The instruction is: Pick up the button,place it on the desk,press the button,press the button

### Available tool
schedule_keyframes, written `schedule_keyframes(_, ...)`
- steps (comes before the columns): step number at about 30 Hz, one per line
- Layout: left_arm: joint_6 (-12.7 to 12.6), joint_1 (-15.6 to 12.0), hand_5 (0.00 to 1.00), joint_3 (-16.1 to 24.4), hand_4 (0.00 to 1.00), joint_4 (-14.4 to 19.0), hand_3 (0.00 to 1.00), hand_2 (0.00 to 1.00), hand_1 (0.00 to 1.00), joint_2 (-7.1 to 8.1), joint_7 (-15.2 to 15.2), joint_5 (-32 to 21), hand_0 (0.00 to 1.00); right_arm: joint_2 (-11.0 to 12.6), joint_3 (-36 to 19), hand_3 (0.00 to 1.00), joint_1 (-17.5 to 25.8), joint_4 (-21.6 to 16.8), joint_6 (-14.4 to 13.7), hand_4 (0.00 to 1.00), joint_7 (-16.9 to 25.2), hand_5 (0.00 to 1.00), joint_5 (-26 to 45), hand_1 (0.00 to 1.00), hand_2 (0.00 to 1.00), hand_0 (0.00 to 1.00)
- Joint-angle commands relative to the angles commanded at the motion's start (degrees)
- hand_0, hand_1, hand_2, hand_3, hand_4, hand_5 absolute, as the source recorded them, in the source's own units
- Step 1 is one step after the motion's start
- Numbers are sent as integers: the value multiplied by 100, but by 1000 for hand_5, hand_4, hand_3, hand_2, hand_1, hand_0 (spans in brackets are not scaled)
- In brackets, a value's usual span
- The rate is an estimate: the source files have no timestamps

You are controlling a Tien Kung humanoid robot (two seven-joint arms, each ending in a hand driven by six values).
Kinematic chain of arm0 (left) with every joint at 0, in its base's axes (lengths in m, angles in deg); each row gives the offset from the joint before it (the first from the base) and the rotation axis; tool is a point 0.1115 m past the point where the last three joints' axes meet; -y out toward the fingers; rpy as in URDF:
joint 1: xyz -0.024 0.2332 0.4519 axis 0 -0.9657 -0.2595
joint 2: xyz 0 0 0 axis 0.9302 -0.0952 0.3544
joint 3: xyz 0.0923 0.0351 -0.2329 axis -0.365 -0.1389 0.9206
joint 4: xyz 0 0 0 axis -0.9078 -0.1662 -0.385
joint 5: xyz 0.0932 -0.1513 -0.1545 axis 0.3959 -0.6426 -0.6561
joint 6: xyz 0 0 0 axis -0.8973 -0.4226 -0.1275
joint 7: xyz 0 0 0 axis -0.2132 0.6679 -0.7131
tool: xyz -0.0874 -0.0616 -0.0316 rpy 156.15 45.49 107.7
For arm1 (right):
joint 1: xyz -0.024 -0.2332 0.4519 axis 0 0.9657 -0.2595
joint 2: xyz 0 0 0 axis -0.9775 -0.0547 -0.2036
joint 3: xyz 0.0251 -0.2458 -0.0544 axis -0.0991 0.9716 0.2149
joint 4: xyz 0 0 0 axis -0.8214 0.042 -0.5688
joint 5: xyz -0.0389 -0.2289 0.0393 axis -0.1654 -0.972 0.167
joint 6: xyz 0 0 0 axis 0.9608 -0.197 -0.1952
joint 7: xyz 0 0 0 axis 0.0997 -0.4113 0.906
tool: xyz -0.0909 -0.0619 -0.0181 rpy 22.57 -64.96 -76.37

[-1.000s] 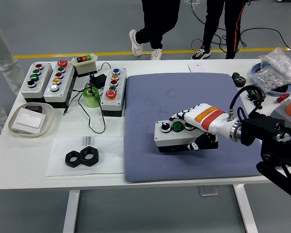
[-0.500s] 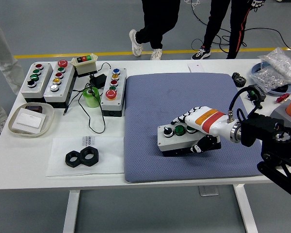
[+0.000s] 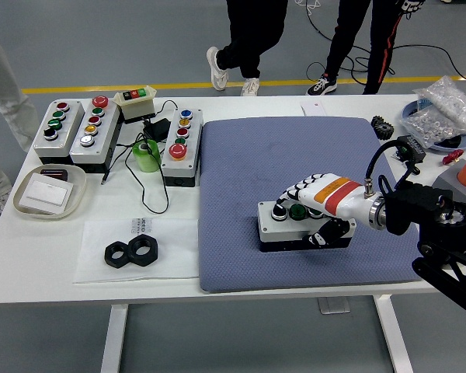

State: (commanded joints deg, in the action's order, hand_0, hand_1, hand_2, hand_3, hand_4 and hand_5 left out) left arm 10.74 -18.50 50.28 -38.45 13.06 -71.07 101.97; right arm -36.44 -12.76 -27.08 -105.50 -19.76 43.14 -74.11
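Gripping the button box (image 3: 289,224), the right hand (image 3: 317,203) rests on the blue mat (image 3: 241,171) (white table (image 3: 31,249) beneath).

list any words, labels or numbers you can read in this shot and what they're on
None can be read as it stands.
White sheet under the black nuts: small dark print near its top edge, too blurred to read.
White card at the far edge: a small pink mark, too small to read.
Right hand on the button box: an orange and red band, no lettering visible.
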Motion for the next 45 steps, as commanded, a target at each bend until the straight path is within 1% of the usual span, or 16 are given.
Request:
schedule_keyframes(4,3,-3,998,20,606,0,945,984,915,-3,2,19,745,11,-11,958,-4,24,22,843,1,141,-25,911,932,928)
schedule_keyframes(5,5,-10,998,33,606,0,945,984,915,-4,4,33,745,11,-15,972,-2,21,23,943,1,250,-37,927,959,938)
schedule_keyframes(10,14,-39,998,102,606,0,945,984,915,-9,20,111,745,8,-54,972,10,-4,50,943,38,250,-77,927,959,938)
schedule_keyframes(11,15,-43,998,112,606,0,944,984,915,-10,23,123,746,9,-57,998,10,-6,66,954,51,271,-80,942,980,944)
schedule_keyframes(21,36,-100,998,200,607,0,944,983,915,-10,47,232,746,25,-117,998,63,-155,164,960,50,272,-93,949,990,949)
schedule_keyframes(28,38,-152,998,267,607,0,944,983,914,1,59,270,745,154,-279,998,41,-626,212,963,-48,271,-37,952,998,951)
schedule_keyframes(30,39,-168,998,295,608,0,944,984,915,3,67,291,745,214,-337,998,-3,-787,222,962,-74,288,-53,952,998,952)
schedule_keyframes(34,45,-242,998,455,608,0,944,984,915,14,98,396,745,569,-517,998,-277,-1212,303,962,-136,288,-216,952,998,952)
schedule_keyframes(35,43,-255,998,477,613,0,944,984,914,15,100,406,745,630,-555,998,-316,-1265,324,957,-144,329,-260,953,998,958)
schedule_keyframes(36,41,-270,998,498,613,0,944,984,914,16,103,414,745,730,-602,998,-359,-1323,349,957,-153,329,-323,953,998,958)
schedule_keyframes(38,38,-292,998,525,613,0,944,984,914,18,111,415,745,898,-693,998,-413,-1392,389,957,-163,329,-322,953,998,958)
schedule_keyframes(39,37,-295,998,529,613,0,944,984,914,18,112,415,745,930,-707,998,-422,-1402,396,957,-164,329,-320,953,998,958)
schedule_keyframes(41,26,-321,998,526,613,0,943,983,913,23,115,383,745,1160,-801,998,-496,-1445,450,957,-150,337,-257,946,986,958)
schedule_keyframes(42,23,-325,998,528,613,0,943,983,913,23,116,380,745,1230,-817,998,-510,-1457,463,957,-144,337,-237,946,986,958)
schedule_keyframes(43,21,-330,998,528,613,0,943,983,913,23,115,375,745,1277,-826,998,-522,-1468,458,957,-145,337,-229,946,986,958)
schedule_keyframes(45,12,-350,998,508,613,0,943,983,913,26,112,319,745,1515,-862,998,-588,-1521,398,957,-181,337,-197,946,986,958)
